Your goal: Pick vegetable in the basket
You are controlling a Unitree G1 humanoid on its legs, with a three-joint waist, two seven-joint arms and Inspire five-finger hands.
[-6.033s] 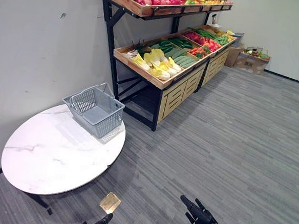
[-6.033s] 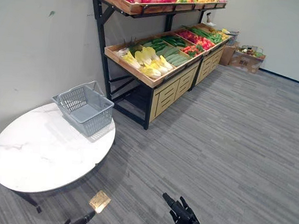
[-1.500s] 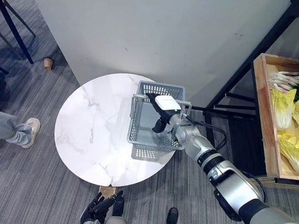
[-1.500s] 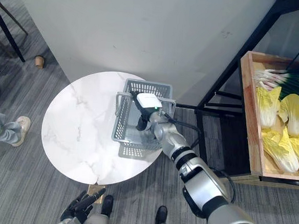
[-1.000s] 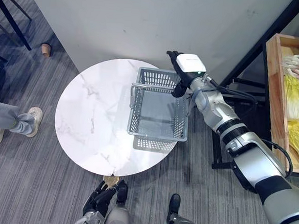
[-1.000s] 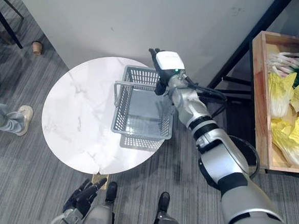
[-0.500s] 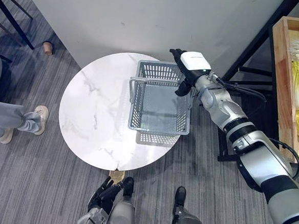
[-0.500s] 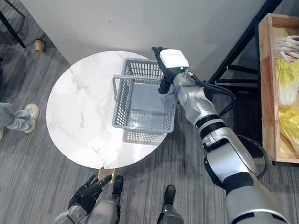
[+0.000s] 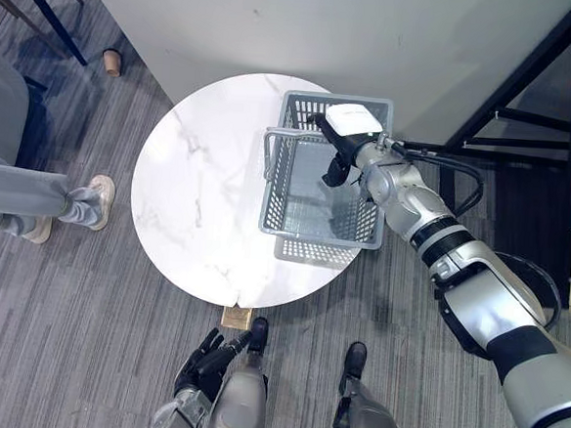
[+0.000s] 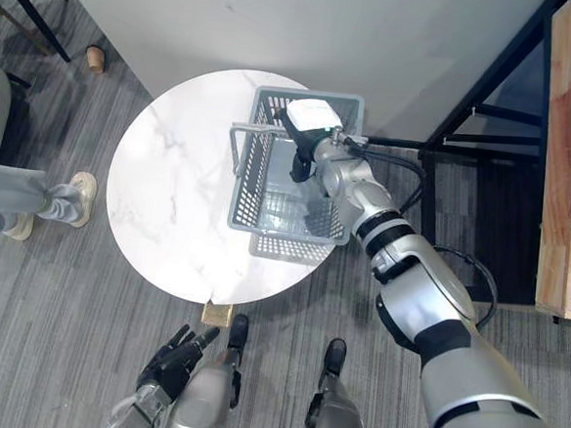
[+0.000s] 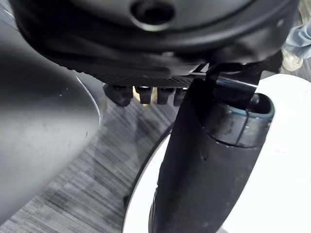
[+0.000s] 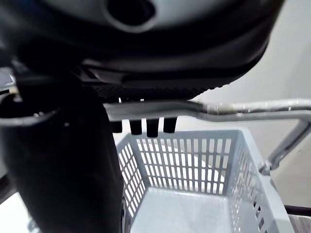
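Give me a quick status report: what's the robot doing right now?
Right hand open at basket handle; left hand open, idle, low. Grey basket empty, at edge of table. Person beside table, nothing blocking.

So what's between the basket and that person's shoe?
Nothing: bare white tabletop from the basket to the table's edge, then grey floor to the shoe, in both eye views.

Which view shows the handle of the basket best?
The right wrist view: the handle runs close across it, between the open right hand's thumb and fingers. Both eye views show the basket from above on the table, the handle thin, partly under that hand.
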